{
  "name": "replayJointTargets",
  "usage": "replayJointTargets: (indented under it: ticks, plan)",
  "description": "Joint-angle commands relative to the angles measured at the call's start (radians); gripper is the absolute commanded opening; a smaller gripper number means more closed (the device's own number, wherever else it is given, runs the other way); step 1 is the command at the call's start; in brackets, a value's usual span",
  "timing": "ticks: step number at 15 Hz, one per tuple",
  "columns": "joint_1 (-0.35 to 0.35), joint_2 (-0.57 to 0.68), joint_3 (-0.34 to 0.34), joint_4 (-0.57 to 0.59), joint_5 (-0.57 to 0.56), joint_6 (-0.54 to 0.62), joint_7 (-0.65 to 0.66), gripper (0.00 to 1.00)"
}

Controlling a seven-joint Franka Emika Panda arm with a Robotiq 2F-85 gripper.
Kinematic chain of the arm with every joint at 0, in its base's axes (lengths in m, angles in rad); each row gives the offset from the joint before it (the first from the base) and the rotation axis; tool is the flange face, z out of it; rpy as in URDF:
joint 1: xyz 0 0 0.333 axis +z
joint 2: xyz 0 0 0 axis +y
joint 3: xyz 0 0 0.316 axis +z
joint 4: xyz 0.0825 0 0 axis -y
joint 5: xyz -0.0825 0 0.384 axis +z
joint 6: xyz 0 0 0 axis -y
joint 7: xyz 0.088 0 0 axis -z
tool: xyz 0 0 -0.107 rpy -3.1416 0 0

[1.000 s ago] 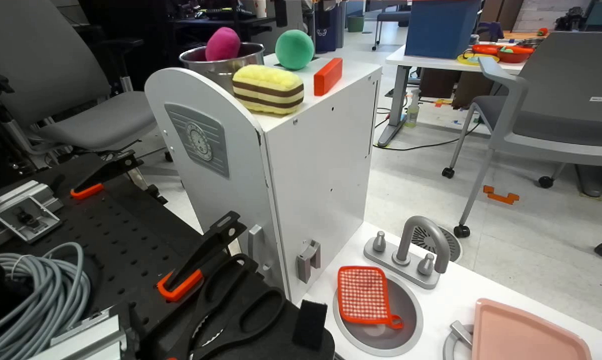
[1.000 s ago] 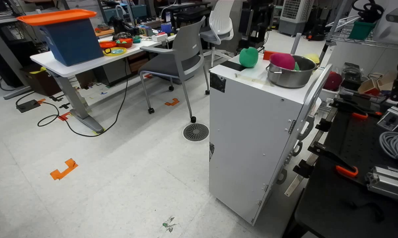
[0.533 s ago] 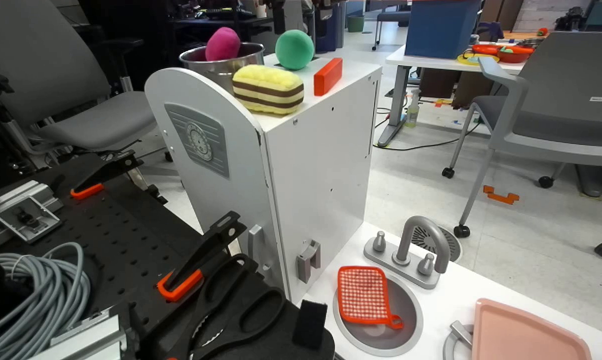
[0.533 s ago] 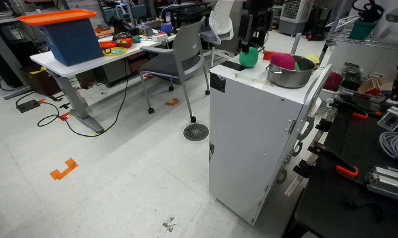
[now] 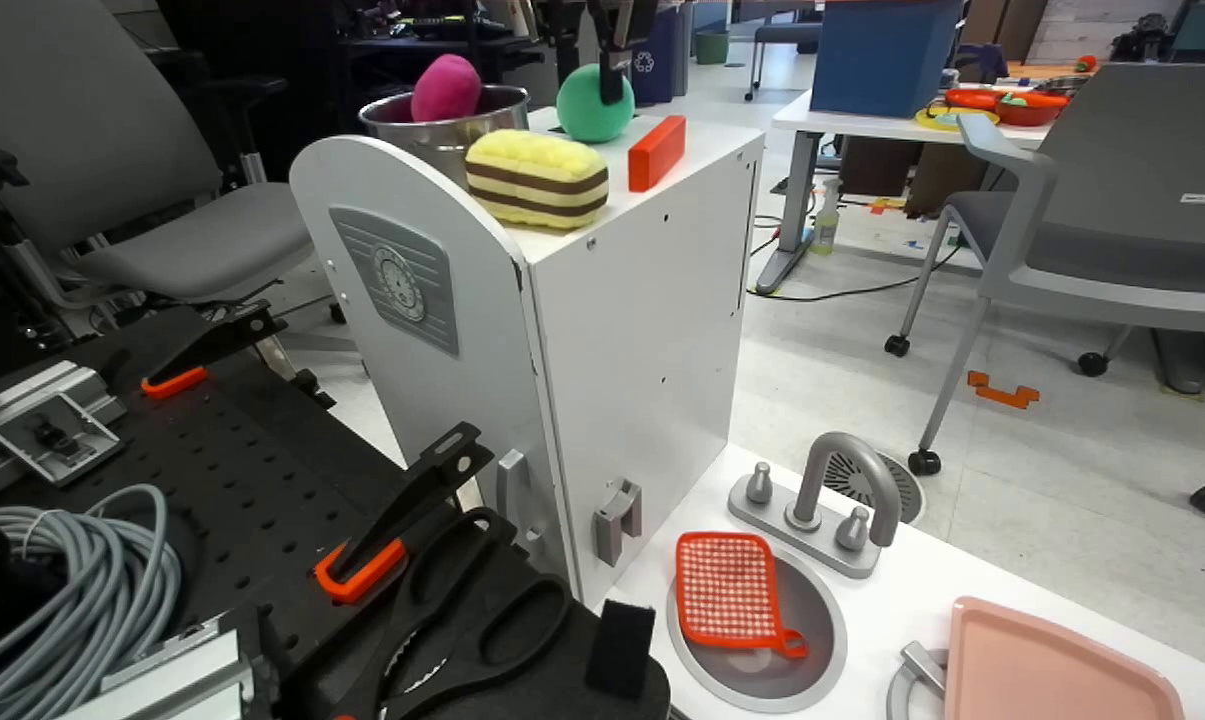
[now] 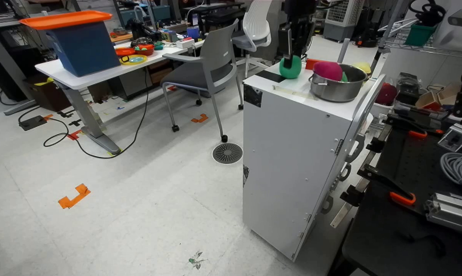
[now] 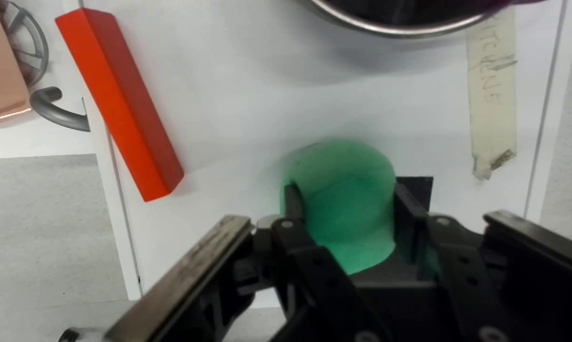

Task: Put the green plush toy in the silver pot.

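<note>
The green plush toy [image 7: 345,209] rests on the white cabinet top, beside the silver pot [image 6: 338,90]. Around it my gripper [image 7: 346,197] reaches down from above, a finger [image 7: 293,202] pressing into each side, the toy squeezed between them. Both exterior views show the same grip on the toy [image 5: 590,115]. A pink ball [image 5: 446,88] sits in the mouth of the pot. In the wrist view only the near rim of the pot [image 7: 399,31] shows, at the top edge.
A yellow striped block [image 5: 537,180] and a red-orange block [image 7: 119,104] share the cabinet top [image 7: 219,85]. A bit of something green [image 6: 344,77] shows inside the pot behind the pink ball. The cabinet's curved side panel [image 5: 412,230] rises near the pot.
My gripper has come down over the green plush toy and closed onto it. The toy has shifted slightly to the right in both exterior views.
</note>
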Motion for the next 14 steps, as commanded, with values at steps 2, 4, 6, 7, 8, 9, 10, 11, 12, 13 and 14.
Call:
replayJointTargets:
  ticks: [2, 4, 6, 7, 8, 9, 10, 11, 12, 13, 14]
  plan:
    - [0.001, 0.009, 0.003, 0.016, 0.01, -0.001, 0.003, 0.11]
    - [0.002, 0.004, 0.004, 0.014, 0.011, 0.0, 0.003, 0.02]
    - [0.012, -0.002, -0.003, 0.013, -0.013, -0.008, 0.015, 0.03]
    - [0.019, -0.008, -0.008, 0.008, -0.031, -0.007, 0.02, 0.02]
    - [0.027, -0.016, -0.012, 0.003, -0.053, -0.017, 0.021, 0.04]
    - [0.042, -0.025, -0.021, 0.0, -0.092, -0.041, 0.029, 0.04]
    - [0.055, -0.036, -0.028, -0.005, -0.134, -0.06, 0.039, 0.04]
    - [0.07, -0.051, -0.034, -0.014, -0.178, -0.074, 0.054, 0.04]
    - [0.081, -0.064, -0.035, -0.02, -0.214, -0.089, 0.063, 0.04]
    - [0.098, -0.08, -0.04, -0.028, -0.265, -0.102, 0.082, 0.04]
    - [0.111, -0.094, -0.044, -0.035, -0.307, -0.111, 0.097, 0.04]
